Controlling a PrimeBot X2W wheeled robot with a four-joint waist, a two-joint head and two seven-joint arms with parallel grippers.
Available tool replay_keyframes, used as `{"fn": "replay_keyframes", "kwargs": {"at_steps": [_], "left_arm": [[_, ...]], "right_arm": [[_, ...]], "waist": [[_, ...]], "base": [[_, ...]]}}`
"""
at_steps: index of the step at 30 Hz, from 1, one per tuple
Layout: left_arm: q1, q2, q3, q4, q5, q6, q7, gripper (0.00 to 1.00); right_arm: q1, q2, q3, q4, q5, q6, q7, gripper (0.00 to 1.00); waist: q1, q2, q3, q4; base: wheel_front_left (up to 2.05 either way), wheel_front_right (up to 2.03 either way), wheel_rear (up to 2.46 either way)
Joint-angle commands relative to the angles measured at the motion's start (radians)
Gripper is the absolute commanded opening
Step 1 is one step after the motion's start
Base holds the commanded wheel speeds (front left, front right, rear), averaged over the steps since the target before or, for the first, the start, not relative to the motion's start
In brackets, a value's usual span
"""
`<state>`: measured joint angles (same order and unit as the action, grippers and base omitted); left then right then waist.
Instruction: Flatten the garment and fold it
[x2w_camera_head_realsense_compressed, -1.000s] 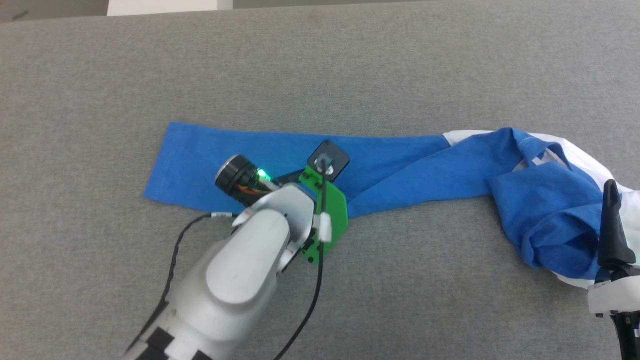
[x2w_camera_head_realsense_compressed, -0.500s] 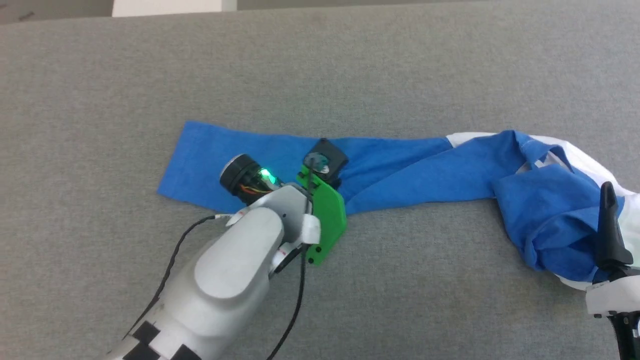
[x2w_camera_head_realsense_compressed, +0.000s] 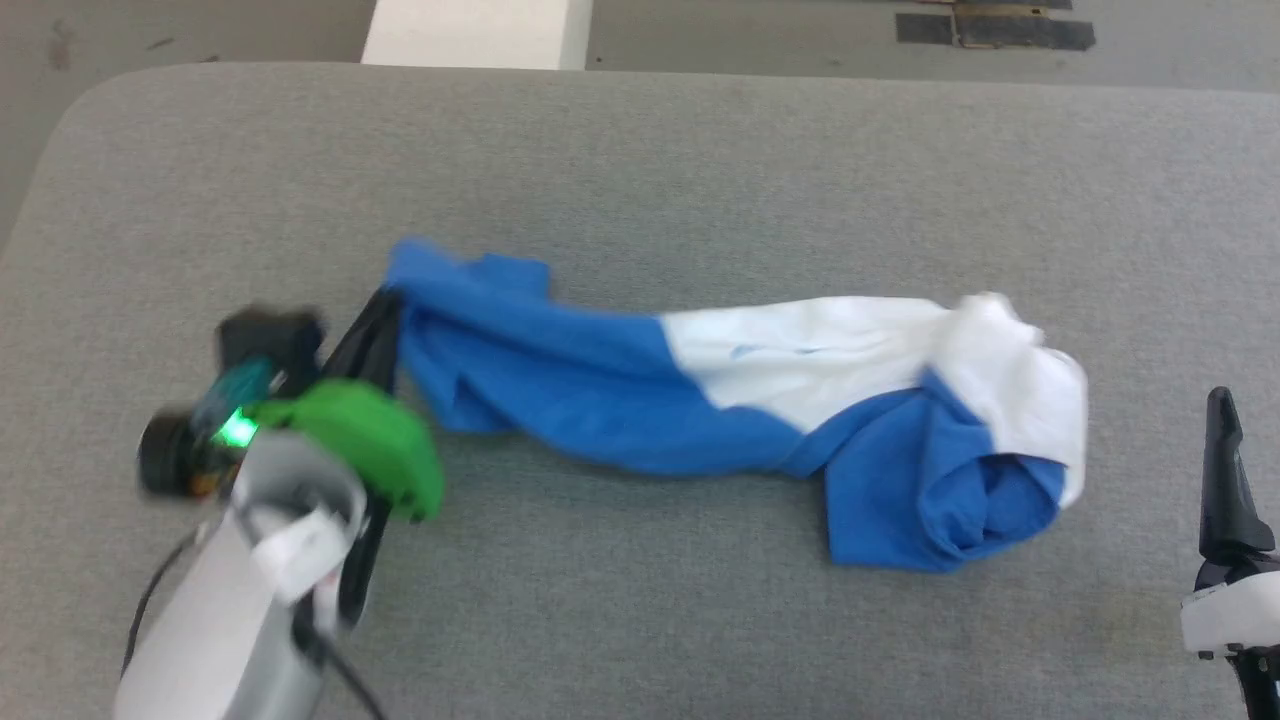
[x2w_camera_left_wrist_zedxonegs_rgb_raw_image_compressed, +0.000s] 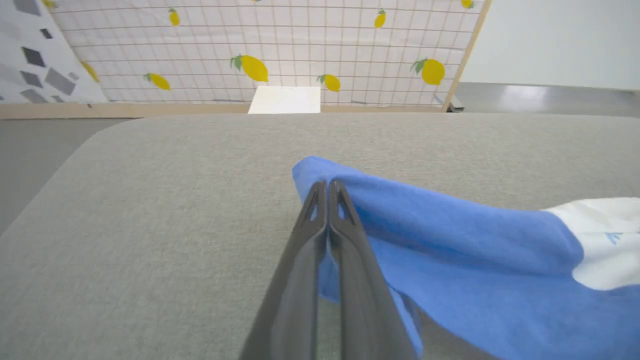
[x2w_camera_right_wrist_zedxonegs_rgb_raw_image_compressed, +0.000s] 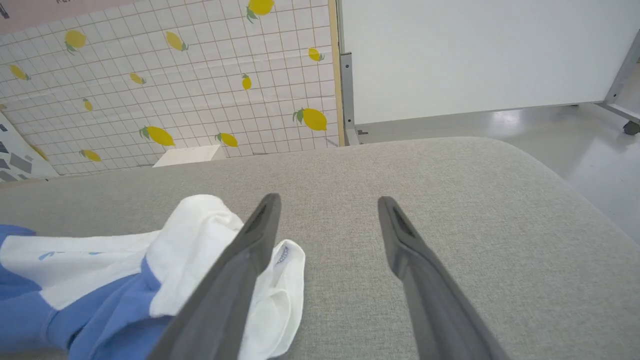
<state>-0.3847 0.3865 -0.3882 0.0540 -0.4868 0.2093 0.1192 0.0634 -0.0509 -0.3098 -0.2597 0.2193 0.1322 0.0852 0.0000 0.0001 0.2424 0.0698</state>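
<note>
Blue sleeve fabric of the shirt (x2w_camera_head_realsense_compressed: 620, 400) is pinched in the closed left gripper (x2w_camera_left_wrist_zedxonegs_rgb_raw_image_compressed: 327, 189), the rest bunched just beside the spread right gripper (x2w_camera_right_wrist_zedxonegs_rgb_raw_image_compressed: 328, 200); flattening is judged begun, an outward pull needed next.

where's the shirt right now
In the head view the shirt lies bunched across the middle of the table, blue sleeve end pinched in the left end effector, white end nearest the open right end effector.

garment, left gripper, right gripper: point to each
garment (x2w_camera_head_realsense_compressed: 800, 365): head view, white body panel
left gripper (x2w_camera_left_wrist_zedxonegs_rgb_raw_image_compressed: 327, 187): left wrist view, between its shut fingertips
right gripper (x2w_camera_right_wrist_zedxonegs_rgb_raw_image_compressed: 328, 200): right wrist view, midway between open fingertips
</note>
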Motion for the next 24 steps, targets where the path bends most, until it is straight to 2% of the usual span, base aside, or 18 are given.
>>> {"fn": "replay_keyframes", "kwargs": {"at_steps": [1, 5, 7, 8, 9, 10, 11, 12, 14, 19, 24], "left_arm": [[0.086, 0.014, 0.026, -0.033, -0.024, 0.040, -0.011, 0.00], [0.293, 0.030, 0.058, -0.063, -0.046, 0.113, -0.022, 0.00], [0.361, 0.006, 0.057, -0.066, -0.059, 0.128, -0.056, 0.00], [0.382, -0.013, 0.057, -0.072, -0.068, 0.130, -0.079, 0.06], [0.397, -0.037, 0.058, -0.077, -0.079, 0.130, -0.106, 0.40], [0.402, -0.055, 0.062, -0.082, -0.085, 0.132, -0.132, 0.93], [0.403, -0.078, 0.070, -0.089, -0.092, 0.135, -0.169, 1.00], [0.386, -0.118, 0.082, -0.110, -0.088, 0.126, -0.268, 1.00], [0.370, -0.139, 0.094, -0.127, -0.071, 0.126, -0.331, 1.00], [0.369, -0.142, 0.071, -0.155, 0.028, 0.140, -0.369, 1.00], [0.386, -0.159, 0.030, -0.144, 0.084, 0.150, -0.375, 1.00]], "right_arm": [[0.010, 0.001, 0.001, -0.004, -0.003, -0.002, 0.004, 1.00], [0.015, 0.001, 0.004, 0.003, -0.002, -0.002, 0.009, 1.00], [0.016, 0.001, 0.002, 0.007, -0.002, -0.002, 0.012, 1.00], [0.016, 0.001, -0.001, 0.007, -0.003, -0.002, 0.013, 1.00], [0.018, 0.001, -0.003, 0.008, -0.004, -0.002, 0.015, 1.00], [0.018, 0.001, -0.004, 0.009, -0.005, -0.002, 0.016, 1.00], [0.018, 0.001, -0.006, 0.009, -0.007, -0.002, 0.019, 1.00], [0.016, 0.001, -0.009, 0.011, -0.011, -0.002, 0.024, 1.00], [0.013, 0.001, 0.009, 0.012, -0.010, -0.002, 0.034, 1.00], [-0.009, 0.001, 0.089, -0.009, -0.043, -0.002, 0.090, 1.00], [-0.032, -0.002, 0.211, -0.020, -0.097, -0.002, 0.236, 1.00]], "waist": [[0.0000, -0.0001, -0.012, 0.020], [0.0000, -0.0001, -0.008, 0.026], [0.0000, -0.0001, -0.006, 0.031], [0.0000, -0.0001, -0.006, 0.034], [0.0000, -0.0001, -0.008, 0.038], [0.0000, -0.0001, -0.008, 0.040], [0.0000, -0.0001, -0.010, 0.044], [0.0000, -0.0001, -0.020, 0.053], [0.0000, -0.0001, -0.026, 0.056], [0.0000, -0.0001, -0.034, 0.057], [0.0000, -0.0001, -0.027, 0.071]], "base": [[0.00, 0.00, 0.00], [0.00, 0.00, 0.00], [0.00, 0.00, 0.00], [0.00, 0.00, 0.00], [0.00, 0.00, 0.00], [0.00, 0.00, 0.00], [0.00, 0.00, 0.00], [0.00, 0.00, 0.00], [0.00, 0.00, 0.00], [0.00, 0.00, 0.00], [0.00, 0.00, 0.00]]}}
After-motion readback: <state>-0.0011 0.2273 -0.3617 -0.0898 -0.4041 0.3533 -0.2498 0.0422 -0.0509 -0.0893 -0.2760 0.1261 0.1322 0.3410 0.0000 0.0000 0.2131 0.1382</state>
